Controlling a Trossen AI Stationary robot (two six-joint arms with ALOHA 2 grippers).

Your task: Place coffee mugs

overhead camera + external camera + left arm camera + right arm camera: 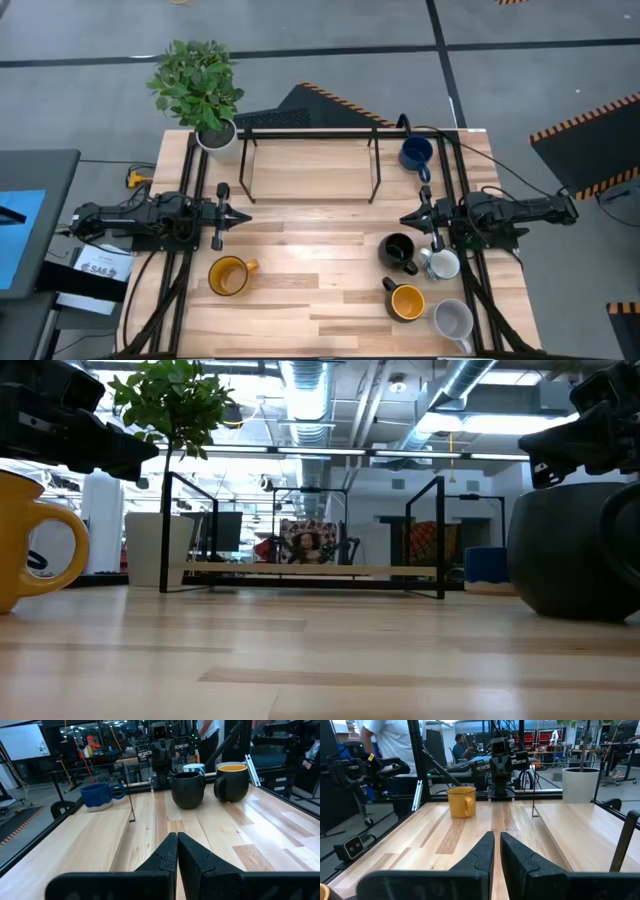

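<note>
Claws, left (243, 215) closed and right (405, 218) slightly open, both empty, mugs (400, 251) untouched.

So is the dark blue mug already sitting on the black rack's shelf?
No: in the high view the dark blue mug stands on the table just outside the right end of the black rack, not on it.

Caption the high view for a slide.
Six ceramic mugs await placing around a black wire rack; left gripper and right gripper face each other, the left shut, the right slightly open, both empty.
</note>
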